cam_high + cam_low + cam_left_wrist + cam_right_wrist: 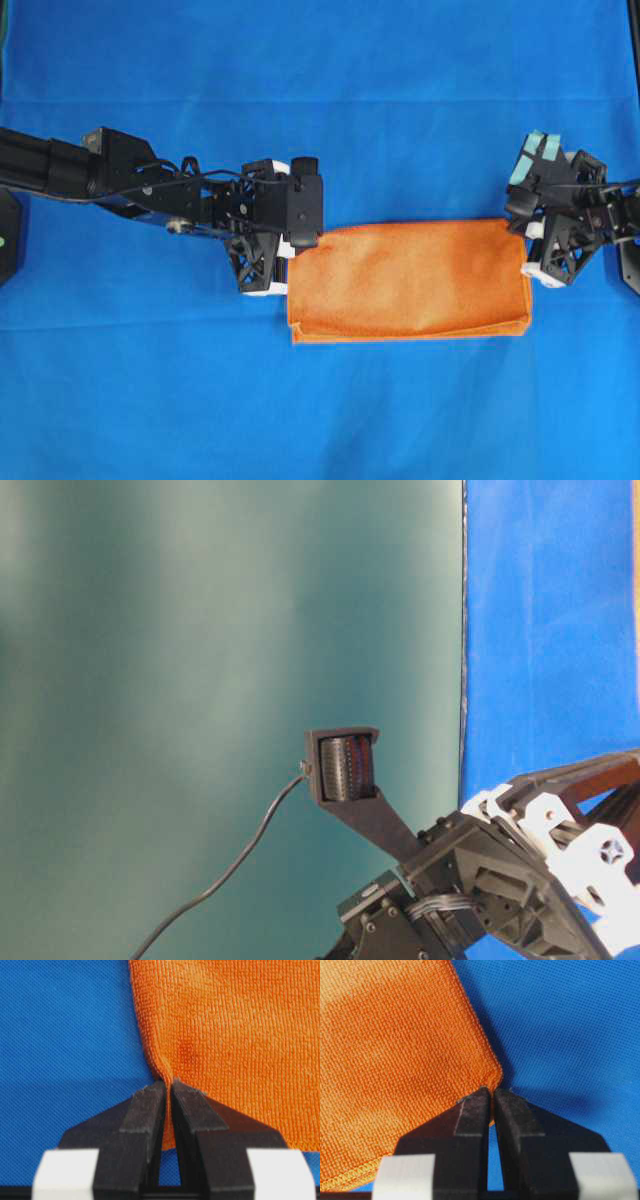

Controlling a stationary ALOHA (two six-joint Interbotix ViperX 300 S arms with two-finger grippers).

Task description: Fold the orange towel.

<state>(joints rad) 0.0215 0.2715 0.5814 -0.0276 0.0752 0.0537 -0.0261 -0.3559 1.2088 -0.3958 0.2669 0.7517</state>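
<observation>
With the orange towel [410, 280] lying already doubled on the blue tabletop [320, 60], left gripper [168, 1085] and right gripper [490, 1091] jaws pinched on its opposite ends, it looks soft, light, limp, best held by corners.

We seem to be at a robot lab bench: a table draped edge to edge in plain blue cloth [320, 60], two black robot arms [120, 175] reaching in from its left and right edges, a cabled camera [343, 767] on one, and a bare teal backdrop [200, 680] behind.
</observation>
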